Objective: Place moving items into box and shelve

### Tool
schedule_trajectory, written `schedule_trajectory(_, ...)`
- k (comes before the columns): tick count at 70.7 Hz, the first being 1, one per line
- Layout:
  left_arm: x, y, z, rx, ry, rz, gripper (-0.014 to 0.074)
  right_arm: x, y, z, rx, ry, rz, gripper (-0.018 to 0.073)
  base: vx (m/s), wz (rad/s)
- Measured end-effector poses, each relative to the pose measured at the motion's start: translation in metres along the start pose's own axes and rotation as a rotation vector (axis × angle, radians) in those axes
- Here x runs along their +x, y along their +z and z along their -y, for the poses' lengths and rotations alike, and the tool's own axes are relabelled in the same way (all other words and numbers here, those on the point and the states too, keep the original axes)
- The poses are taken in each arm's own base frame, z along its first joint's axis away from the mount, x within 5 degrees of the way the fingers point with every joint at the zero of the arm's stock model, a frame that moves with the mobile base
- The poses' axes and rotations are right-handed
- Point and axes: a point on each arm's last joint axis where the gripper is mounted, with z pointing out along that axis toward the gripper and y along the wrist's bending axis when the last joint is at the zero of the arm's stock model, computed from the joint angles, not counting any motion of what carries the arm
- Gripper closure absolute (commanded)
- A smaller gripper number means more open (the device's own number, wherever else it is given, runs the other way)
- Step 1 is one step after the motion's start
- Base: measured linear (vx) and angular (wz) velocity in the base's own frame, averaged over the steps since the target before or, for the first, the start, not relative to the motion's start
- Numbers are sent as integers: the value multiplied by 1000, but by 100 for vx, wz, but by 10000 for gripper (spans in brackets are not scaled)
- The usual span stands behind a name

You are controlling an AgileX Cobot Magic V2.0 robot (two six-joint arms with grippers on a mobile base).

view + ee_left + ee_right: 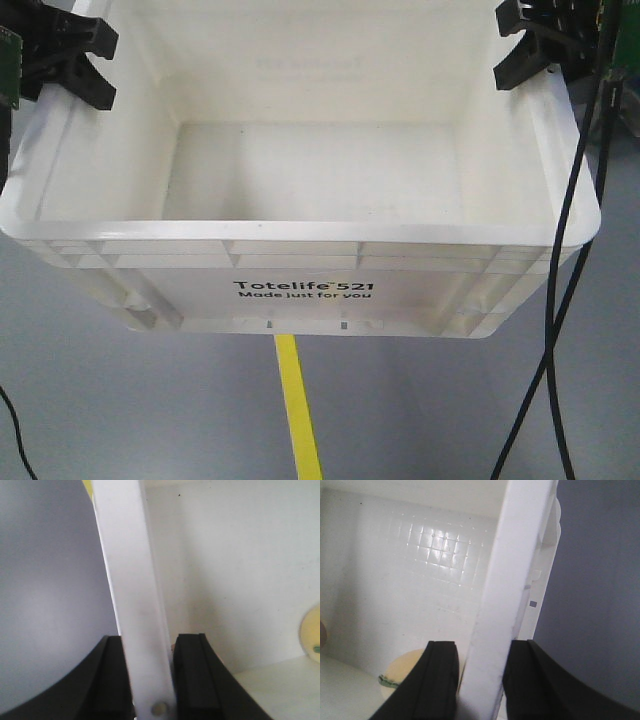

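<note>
The cream-white box point(300, 292), printed "Totelife 521", fills the front view and hangs above the floor. My left gripper point(70, 60) sits on its left rim and my right gripper point(540, 45) on its right rim. In the left wrist view, the left gripper point(147, 645) is shut on the white rim point(135, 590). The right gripper point(480, 650) is likewise shut on the rim point(512, 580). The yellow-orange plush with its green leaf point(407, 672) lies inside on the box floor, and also shows at the picture's edge as a pale disc point(312, 632). A sliver of the brownish-pink plush point(322, 632) shows at the left.
Grey floor lies below the box, with a yellow tape line point(296, 400) running toward me. Black cables point(560, 300) hang down along the right side of the box. Another cable point(12, 430) curls at the lower left.
</note>
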Motion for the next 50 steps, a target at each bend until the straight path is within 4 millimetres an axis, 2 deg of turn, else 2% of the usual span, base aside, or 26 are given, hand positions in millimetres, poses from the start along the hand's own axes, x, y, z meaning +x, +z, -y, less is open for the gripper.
schedule_trajectory(50,0,0,0,0,0,0,613,0,0,0,1,0,0,571,36,-63)
